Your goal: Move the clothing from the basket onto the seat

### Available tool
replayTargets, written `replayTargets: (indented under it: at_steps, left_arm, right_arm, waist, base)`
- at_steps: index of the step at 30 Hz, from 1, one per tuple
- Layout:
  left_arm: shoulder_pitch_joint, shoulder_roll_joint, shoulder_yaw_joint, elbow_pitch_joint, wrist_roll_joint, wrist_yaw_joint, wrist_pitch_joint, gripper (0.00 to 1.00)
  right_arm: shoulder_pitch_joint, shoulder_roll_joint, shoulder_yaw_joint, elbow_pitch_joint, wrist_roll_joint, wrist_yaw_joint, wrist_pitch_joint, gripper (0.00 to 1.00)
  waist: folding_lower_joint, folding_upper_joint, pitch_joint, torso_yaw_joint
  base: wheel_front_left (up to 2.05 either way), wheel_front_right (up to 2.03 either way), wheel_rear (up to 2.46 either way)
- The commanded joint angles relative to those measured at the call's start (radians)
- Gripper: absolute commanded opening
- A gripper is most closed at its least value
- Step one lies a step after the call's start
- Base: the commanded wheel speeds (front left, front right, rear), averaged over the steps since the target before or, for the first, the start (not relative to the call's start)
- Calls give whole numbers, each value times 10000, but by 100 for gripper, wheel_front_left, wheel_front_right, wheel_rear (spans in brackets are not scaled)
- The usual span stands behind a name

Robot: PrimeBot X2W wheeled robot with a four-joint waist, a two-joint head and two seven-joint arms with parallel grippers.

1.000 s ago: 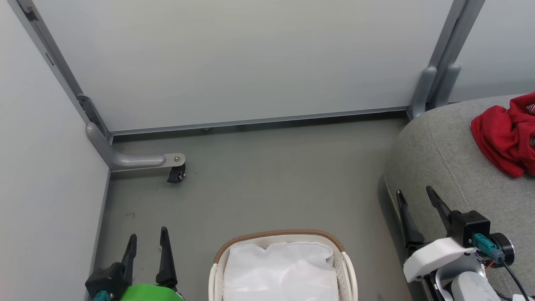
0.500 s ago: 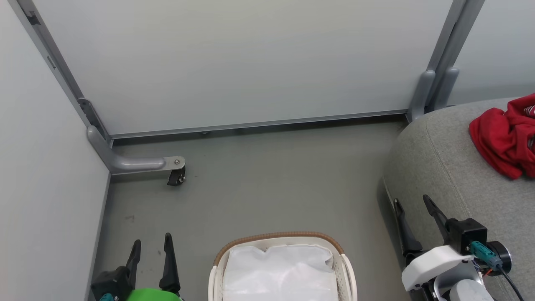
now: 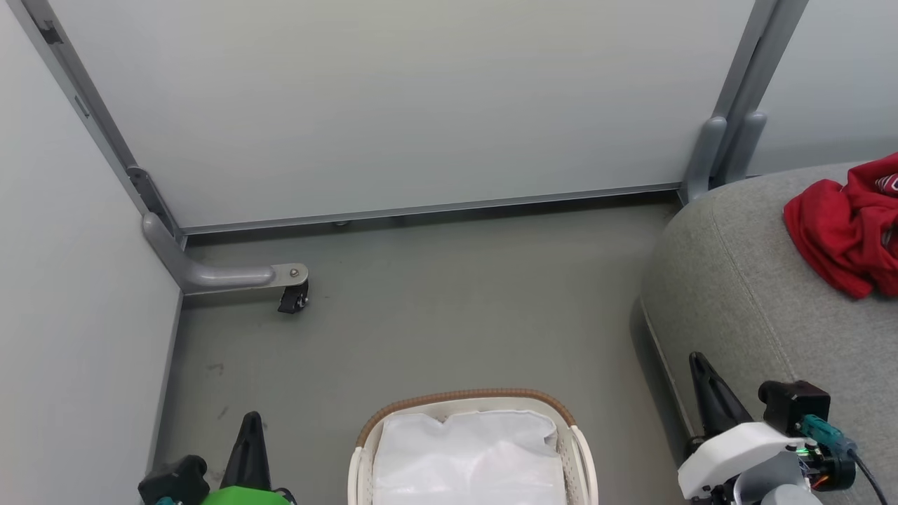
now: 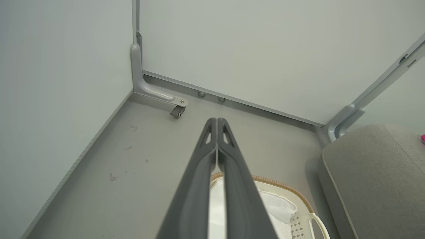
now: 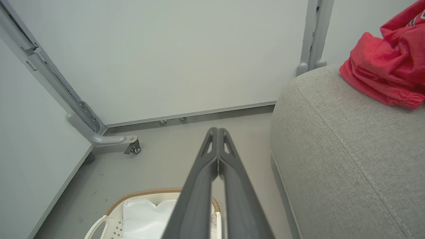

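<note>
In the head view, the clothing (image 3: 838,224) lay bunched at the right edge of the frame on top of the seat (image 3: 744,280). The basket (image 3: 463,397) sat on the floor at bottom centre, showing me nothing but its white liner (image 3: 470,456). Its near half was cut off by the frame, so my first worry was calling the job finished while a garment hid down there. The left end effector (image 3: 251,422) at lower left and the right end effector (image 3: 699,368) at lower right each read as a single dark spike, holding nothing. In the left wrist view, the left end effector (image 4: 216,120) had its fingers pressed flat together over the basket's far rim. Diving in like that, I judged, would only poke the fabric, or pinch the liner and drag it out as if it were clothing. In the right wrist view, the right end effector (image 5: 218,130) was equally closed and empty, hanging just beside the seat's rounded flank. A careless swing towards the right could scrape the grey weave. The red heap ran out of the upper right, so I could not tell how securely it rested.
</note>
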Motion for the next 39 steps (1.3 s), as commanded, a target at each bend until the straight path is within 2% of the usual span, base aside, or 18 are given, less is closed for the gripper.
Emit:
replayTargets:
  at_steps: [1,20,39]
  left_arm:
    - [-190,14,135,-206,-459,-80,94,0]
    - [-553,19,681,-461,-3218,-320,928,0]
    - [-836,25,1116,-654,-5421,-508,1603,0]
  right_arm:
    - [-200,-44,-69,-214,537,-1,100,0]
    - [-197,-67,-268,-566,3838,-3,863,0]
    - [-262,-88,-484,-781,6463,-4,1538,0]
  waist:
    - [0,0,3,-9]
    - [0,0,33,-120]
    - [0,0,63,-229]
  base:
    - [0,0,0]
    - [0,0,0]
    - [0,0,0]
